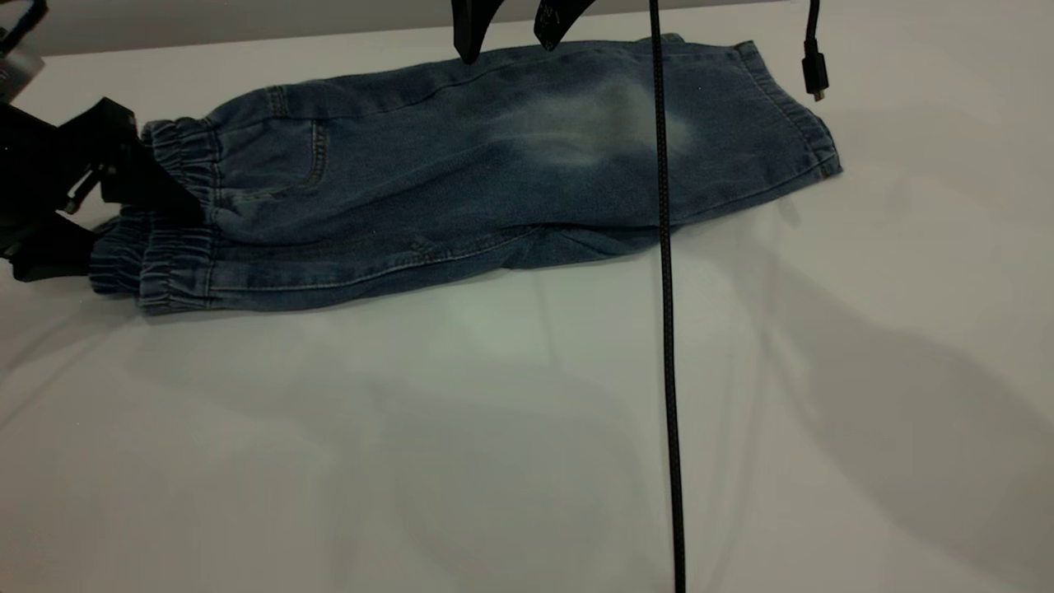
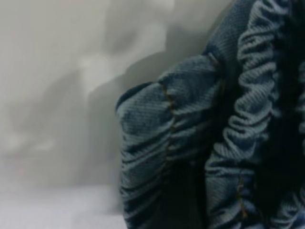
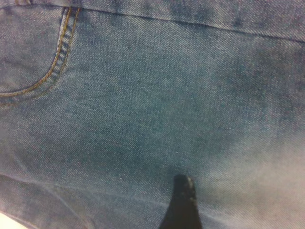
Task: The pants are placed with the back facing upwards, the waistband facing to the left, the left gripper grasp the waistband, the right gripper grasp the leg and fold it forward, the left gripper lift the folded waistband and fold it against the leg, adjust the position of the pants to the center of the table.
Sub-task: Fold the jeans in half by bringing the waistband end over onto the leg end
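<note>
On the off-white matte table [image 1: 527, 428], faded blue denim pants [image 1: 461, 181] laid folded lengthwise, ruffled darker waistband [image 1: 177, 218] reached by open black angular left gripper [image 1: 136, 177], black right gripper [image 1: 510, 37] hung spread apart above the pale-patched leg [image 1: 593, 123].

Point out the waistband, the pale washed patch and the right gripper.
waistband [image 1: 177, 148]: exterior view, gathered elastic.
pale washed patch [image 1: 576, 128]: exterior view, its middle.
right gripper [image 1: 510, 37]: exterior view, between its fingertips.

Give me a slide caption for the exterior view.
Faded blue denim pants folded lengthwise on off-white table; left tool at gathered waistband, right tool open above.
</note>
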{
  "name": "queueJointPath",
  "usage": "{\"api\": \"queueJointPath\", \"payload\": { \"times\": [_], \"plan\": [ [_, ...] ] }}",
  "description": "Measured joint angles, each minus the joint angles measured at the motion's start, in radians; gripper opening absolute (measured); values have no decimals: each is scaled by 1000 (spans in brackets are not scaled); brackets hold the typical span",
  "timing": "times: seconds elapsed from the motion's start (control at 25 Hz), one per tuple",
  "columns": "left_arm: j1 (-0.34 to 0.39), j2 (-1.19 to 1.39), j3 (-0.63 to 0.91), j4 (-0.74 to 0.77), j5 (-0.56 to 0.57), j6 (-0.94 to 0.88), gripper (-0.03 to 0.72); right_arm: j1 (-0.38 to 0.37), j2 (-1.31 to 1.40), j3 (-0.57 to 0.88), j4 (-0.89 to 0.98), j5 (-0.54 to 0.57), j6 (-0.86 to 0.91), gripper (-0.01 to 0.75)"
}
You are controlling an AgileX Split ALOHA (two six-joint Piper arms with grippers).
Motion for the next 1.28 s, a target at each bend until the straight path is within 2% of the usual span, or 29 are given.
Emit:
{"api": "queueJointPath", "payload": {
  "times": [0.36, 0.8, 1.08, 1.28],
  "plan": [
    [-9, 0, 0, 24, -18, -70, 594, 0, 0, 0, 4, 0, 0, 510],
    [-9, -5, -25, 319, 51, -335, 593, 0, 0, 0, 33, 0, 0, 510],
    [-9, -4, -162, 328, 160, -375, 593, 0, 1, 4, 35, 0, 0, 510],
    [-9, -4, -214, 463, 264, -478, 593, 0, 1, 4, 36, 0, 0, 510]
  ]
}}
